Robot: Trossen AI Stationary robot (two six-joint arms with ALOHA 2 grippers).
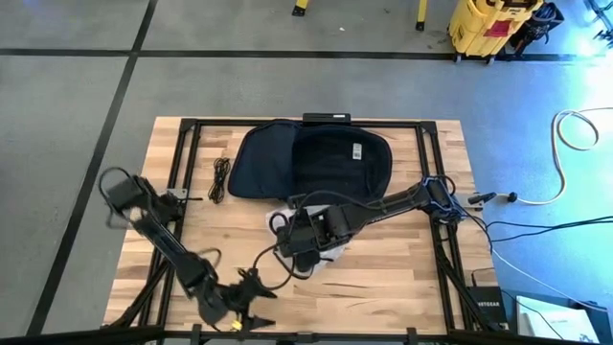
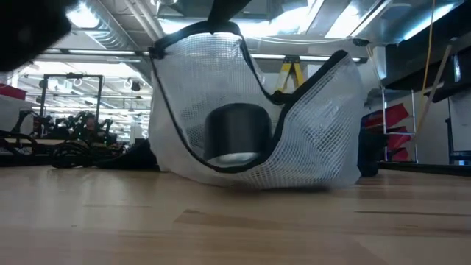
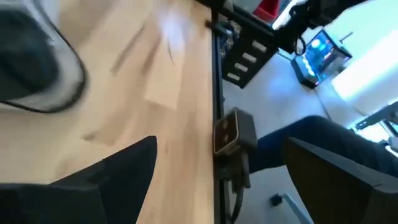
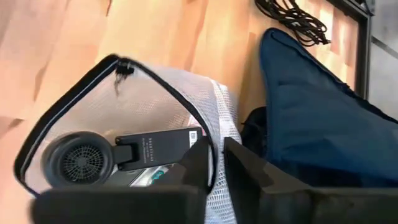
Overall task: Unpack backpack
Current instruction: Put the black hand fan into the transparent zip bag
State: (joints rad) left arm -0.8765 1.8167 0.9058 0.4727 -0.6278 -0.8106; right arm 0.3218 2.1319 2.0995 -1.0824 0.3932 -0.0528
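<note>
From above, the backpack (image 1: 311, 161) lies open at the far middle of the table (image 1: 383, 278), a coiled cable (image 1: 221, 177) just to its left. The right gripper (image 1: 311, 233) sits on the near side of the backpack, over a white mesh pouch (image 1: 330, 251). The left gripper (image 1: 233, 311) is moving at the table's near edge, well apart from the backpack.

At table height, the mesh pouch (image 2: 257, 118) hangs lifted by its dark trim, its bottom about on the wood, with a dark hair dryer (image 2: 235, 132) inside.

The left wrist view shows that claw's fingers (image 3: 112, 180) spread apart, holding nothing.

The right wrist view shows its fingers (image 4: 202, 158) clamped on the pouch's rim (image 4: 155, 81), beside the backpack (image 4: 317, 118).

The pouch looks freshly out; next, I judge, it needs carrying clear of the backpack and releasing.
</note>
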